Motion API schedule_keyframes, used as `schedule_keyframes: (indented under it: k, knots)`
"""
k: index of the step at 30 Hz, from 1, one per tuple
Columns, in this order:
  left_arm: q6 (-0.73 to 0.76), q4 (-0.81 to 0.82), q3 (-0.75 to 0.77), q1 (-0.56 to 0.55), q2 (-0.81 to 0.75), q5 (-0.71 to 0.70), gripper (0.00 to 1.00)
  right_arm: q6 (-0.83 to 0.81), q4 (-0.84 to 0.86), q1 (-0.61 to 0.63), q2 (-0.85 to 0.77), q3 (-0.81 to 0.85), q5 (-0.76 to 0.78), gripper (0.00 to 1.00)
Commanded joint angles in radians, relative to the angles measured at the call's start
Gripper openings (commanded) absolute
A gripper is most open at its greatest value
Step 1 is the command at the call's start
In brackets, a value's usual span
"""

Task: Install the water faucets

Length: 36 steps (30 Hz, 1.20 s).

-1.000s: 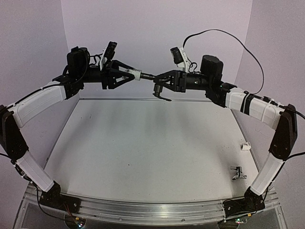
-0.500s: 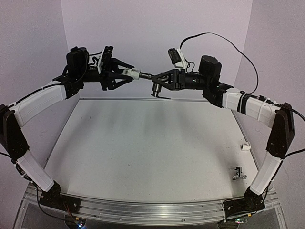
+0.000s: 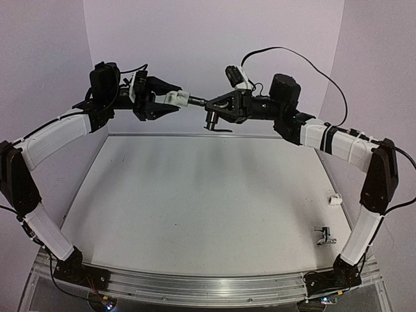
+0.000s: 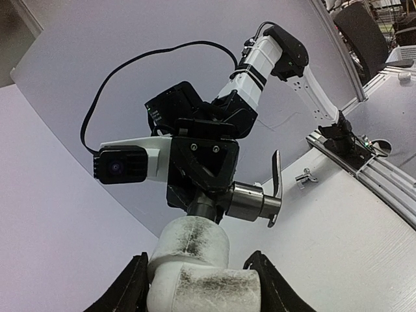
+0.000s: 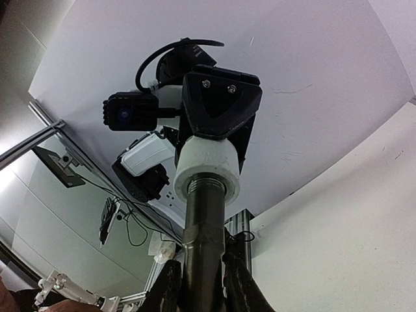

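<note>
My left gripper (image 3: 168,99) is shut on a white elbow fitting (image 3: 175,99), held high above the table; in the left wrist view the fitting (image 4: 195,260) sits between the black fingers (image 4: 130,289). My right gripper (image 3: 213,107) is shut on the dark grey-black faucet (image 3: 209,118), whose lever hangs below. In the right wrist view the faucet's stem (image 5: 203,240) runs up between my fingers (image 5: 239,281), its threaded end in the fitting's mouth (image 5: 207,170) with some thread showing. The shiny silver faucet (image 3: 323,235) lies on the table at the near right.
A small white plastic fitting (image 3: 335,200) lies by the table's right edge, beyond the silver faucet. The white table (image 3: 195,208) has a metal rail (image 3: 208,286) along its near edge. White walls stand at the back and sides.
</note>
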Motion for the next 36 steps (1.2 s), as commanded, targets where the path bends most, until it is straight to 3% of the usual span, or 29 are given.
schedule_keyframes:
  k: [1, 8, 12, 20, 24, 27, 30, 36]
  knots:
    - [0.114, -0.060, 0.006, -0.029, 0.043, 0.210, 0.00, 0.084, 0.192, 0.023, 0.000, 0.098, 0.097, 0.00]
    - [0.150, -0.061, 0.021, 0.003, 0.056, 0.204, 0.00, 0.106, 0.206, 0.023, 0.001, 0.091, 0.134, 0.00]
    - [0.120, -0.065, 0.039, 0.003, 0.064, 0.202, 0.00, 0.083, 0.206, 0.021, -0.018, 0.057, 0.171, 0.07]
    - [0.058, -0.064, 0.013, 0.003, 0.044, 0.134, 0.00, 0.057, 0.185, -0.010, -0.079, -0.046, 0.274, 0.64]
    - [0.008, -0.065, 0.028, 0.005, 0.047, 0.102, 0.00, 0.010, 0.135, -0.047, -0.142, -0.135, 0.354, 0.83]
    - [-0.074, -0.062, 0.061, 0.005, 0.066, 0.067, 0.00, -0.104, 0.055, -0.088, -0.213, -0.213, 0.414, 0.91]
    - [-0.208, -0.058, 0.108, 0.006, 0.093, 0.034, 0.00, -0.251, -0.055, -0.135, -0.260, -0.230, 0.413, 0.92]
    - [-0.520, -0.044, 0.143, 0.006, 0.117, -0.130, 0.00, -0.706, -0.303, -0.169, -0.324, -0.204, 0.437, 0.93]
